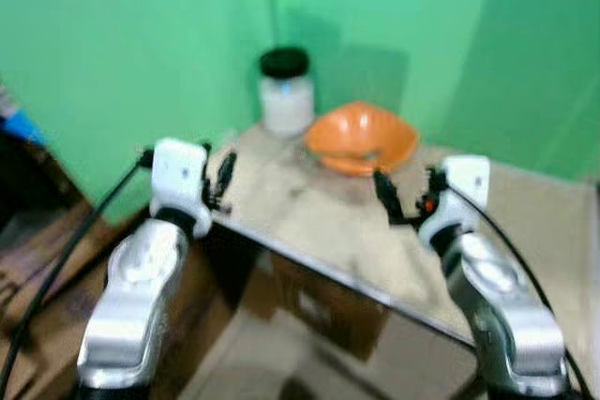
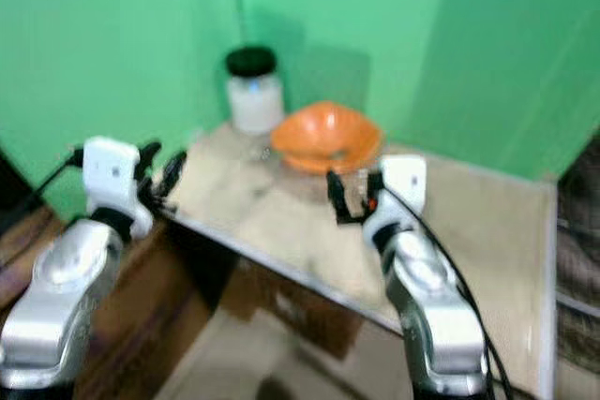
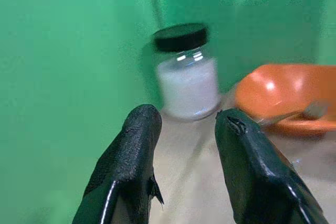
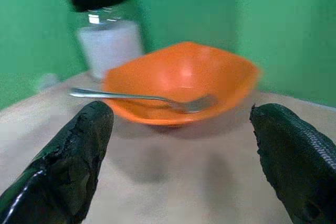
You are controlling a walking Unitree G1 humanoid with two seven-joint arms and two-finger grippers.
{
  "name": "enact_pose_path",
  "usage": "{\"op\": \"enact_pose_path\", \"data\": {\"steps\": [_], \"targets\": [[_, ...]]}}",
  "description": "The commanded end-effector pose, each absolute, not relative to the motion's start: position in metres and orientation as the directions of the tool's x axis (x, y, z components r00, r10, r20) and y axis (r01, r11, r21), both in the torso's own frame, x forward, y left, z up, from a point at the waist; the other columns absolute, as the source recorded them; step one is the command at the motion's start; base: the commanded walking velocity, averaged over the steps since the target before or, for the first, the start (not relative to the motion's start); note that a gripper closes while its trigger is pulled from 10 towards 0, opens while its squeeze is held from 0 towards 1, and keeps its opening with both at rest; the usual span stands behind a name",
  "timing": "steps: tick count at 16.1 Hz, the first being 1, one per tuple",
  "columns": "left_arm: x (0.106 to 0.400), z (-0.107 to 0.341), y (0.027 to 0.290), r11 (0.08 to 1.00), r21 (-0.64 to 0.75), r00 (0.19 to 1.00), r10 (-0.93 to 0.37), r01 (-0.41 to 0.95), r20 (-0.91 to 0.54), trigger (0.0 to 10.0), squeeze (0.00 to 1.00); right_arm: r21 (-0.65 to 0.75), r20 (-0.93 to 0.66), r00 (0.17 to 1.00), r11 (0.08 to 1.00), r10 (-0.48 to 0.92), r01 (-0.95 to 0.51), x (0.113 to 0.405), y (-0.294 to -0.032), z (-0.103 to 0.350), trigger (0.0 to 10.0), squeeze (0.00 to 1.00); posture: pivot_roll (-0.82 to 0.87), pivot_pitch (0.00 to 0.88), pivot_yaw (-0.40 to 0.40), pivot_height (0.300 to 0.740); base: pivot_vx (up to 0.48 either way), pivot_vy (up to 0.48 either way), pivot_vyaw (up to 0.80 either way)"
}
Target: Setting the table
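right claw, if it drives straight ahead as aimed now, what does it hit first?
Most likely the orange bowl: the open right claw frames it dead ahead. The fork resting in the bowl, handle jutting over the rim, might be touched first; depth is unclear.

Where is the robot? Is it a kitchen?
Probably an eating corner in a home, maybe not a kitchen: a small table against green walls, with an orange bowl holding a fork, beside a jar.

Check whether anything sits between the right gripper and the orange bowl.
Nothing visible does. The right gripper is open and faces the orange bowl across bare table. The fork rests in the bowl, and the jar stands behind, off to one side.
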State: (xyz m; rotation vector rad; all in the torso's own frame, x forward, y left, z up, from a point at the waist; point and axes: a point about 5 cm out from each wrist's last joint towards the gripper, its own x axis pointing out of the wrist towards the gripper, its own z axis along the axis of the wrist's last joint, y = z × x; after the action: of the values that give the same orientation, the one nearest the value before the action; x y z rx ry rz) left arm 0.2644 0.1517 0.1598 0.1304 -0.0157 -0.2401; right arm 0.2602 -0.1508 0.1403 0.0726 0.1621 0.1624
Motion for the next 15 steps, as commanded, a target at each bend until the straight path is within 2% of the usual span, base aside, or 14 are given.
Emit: {"op": "enact_pose_path", "data": {"steps": [1, 9, 12, 13, 14, 15], "targets": [[0.264, 0.161, 0.151, 0.958, 0.142, 0.968, -0.252, 0.25, -0.004, 10.0, 0.0, 0.088, -0.146, 0.977, 0.986, 0.156, -0.145, 0.261, -0.152, 0.144, 10.0, 0.0, 0.08, 0.0, 0.073, 0.74, 0.319, 0.0, 0.0], [0.263, 0.16, 0.147, 0.953, 0.143, 0.964, -0.267, 0.266, -0.011, 10.0, 0.0, 0.074, -0.153, 0.977, 0.988, 0.148, -0.138, 0.269, -0.153, 0.145, 10.0, 0.0, 0.09, 0.0, 0.057, 0.74, 0.322, 0.0, 0.0], [0.261, 0.157, 0.142, 0.926, 0.158, 0.939, -0.343, 0.343, -0.025, 10.0, 0.0, 0.104, -0.179, 0.972, 0.985, 0.153, -0.136, 0.281, -0.155, 0.144, 10.0, 0.0, 0.09, 0.0, 0.059, 0.74, 0.302, 0.0, 0.0], [0.26, 0.156, 0.139, 0.913, 0.152, 0.925, -0.38, 0.379, -0.026, 10.0, 0.0, 0.119, -0.198, 0.97, 0.986, 0.142, -0.12, 0.285, -0.158, 0.143, 10.0, 1.0, 0.08, 0.0, 0.065, 0.74, 0.0, 0.0, 0.0], [0.261, 0.158, 0.133, 0.883, 0.152, 0.895, -0.445, 0.443, -0.028, 10.0, 0.0, 0.153, -0.252, 0.963, 0.987, 0.094, -0.056, 0.299, -0.166, 0.142, 10.0, 1.0, 0.06, 0.0, 0.073, 0.74, 0.0, 0.0, 0.0], [0.261, 0.158, 0.131, 0.88, 0.148, 0.891, -0.453, 0.452, -0.028, 10.0, 0.0, 0.154, -0.268, 0.96, 0.987, 0.077, -0.037, 0.301, -0.169, 0.141, 10.0, 1.0, 0.06, 0.0, 0.074, 0.74, 0.0, 0.0, 0.0]]}}
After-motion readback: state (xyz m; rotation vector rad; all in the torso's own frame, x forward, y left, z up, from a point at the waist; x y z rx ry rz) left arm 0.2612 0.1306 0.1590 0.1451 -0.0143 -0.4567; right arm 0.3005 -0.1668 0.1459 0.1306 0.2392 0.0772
